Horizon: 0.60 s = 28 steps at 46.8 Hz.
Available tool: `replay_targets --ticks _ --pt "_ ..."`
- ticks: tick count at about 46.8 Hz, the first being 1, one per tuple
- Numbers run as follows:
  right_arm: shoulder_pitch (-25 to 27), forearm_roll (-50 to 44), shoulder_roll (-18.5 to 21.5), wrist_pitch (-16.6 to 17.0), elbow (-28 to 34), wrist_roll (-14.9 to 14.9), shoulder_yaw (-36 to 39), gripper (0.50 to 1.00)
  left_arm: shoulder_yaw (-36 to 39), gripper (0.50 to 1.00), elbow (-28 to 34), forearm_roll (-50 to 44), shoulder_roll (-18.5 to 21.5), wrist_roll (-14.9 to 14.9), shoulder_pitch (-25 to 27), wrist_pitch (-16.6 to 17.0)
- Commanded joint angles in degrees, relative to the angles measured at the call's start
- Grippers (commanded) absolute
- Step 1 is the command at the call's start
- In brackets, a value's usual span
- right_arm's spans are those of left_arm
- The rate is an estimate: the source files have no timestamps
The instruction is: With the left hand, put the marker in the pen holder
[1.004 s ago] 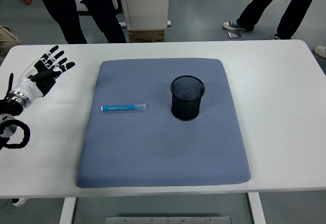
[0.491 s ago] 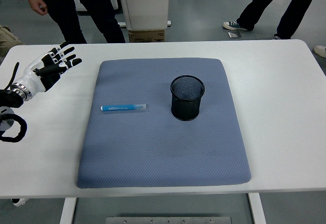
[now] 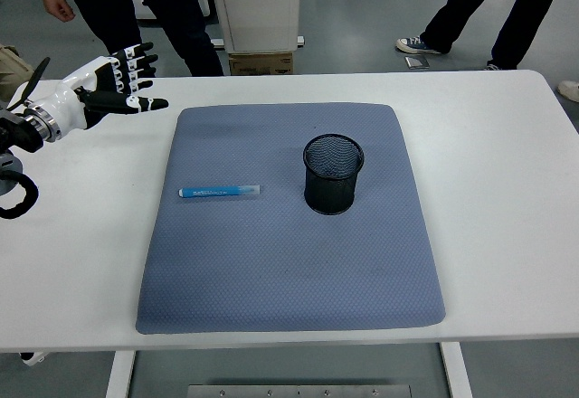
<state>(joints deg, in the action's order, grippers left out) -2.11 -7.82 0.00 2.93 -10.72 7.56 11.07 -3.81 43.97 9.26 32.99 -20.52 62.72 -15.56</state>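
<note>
White table (image 3: pixel 507 172) is covered by blue-grey mat (image 3: pixel 289 262). Black mesh pen holder (image 3: pixel 332 174) is stood upright on mat. Left hand (image 3: pixel 107 85) is held over table's far-left corner, fingers spread, empty. 1 blue marker (image 3: pixel 219 192) is laid flat on mat, left of holder.

Pad: blue-grey rectangular cloth mat (image 3: pixel 289 262), matt, finely dimpled weave.
Holder: black round wire-mesh pen holder (image 3: pixel 333 175), metal-looking, see-through.
Marker: slim blue plastic marker (image 3: pixel 218 192), smooth.
Table: white flat table (image 3: pixel 507 199), smooth, faint sheen.
</note>
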Motion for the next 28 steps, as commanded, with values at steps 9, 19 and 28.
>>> replay_targets --ticks 9,19,28 --pt "0.0 0.0 0.0 0.0 0.0 0.0 0.0 1.0 5.1 1.0 1.1 12.2 -0.7 -0.6 3.5 0.3" --pt "0.0 0.0 0.0 0.1 0.0 0.0 0.0 1.0 13.8 1.0 3.8 16.2 -1.2 -0.5 9.8 0.2" --pt "0.0 0.0 0.0 0.1 0.0 0.0 0.0 1.0 22.4 1.0 4.6 21.2 -3.0 -0.4 15.8 -0.1"
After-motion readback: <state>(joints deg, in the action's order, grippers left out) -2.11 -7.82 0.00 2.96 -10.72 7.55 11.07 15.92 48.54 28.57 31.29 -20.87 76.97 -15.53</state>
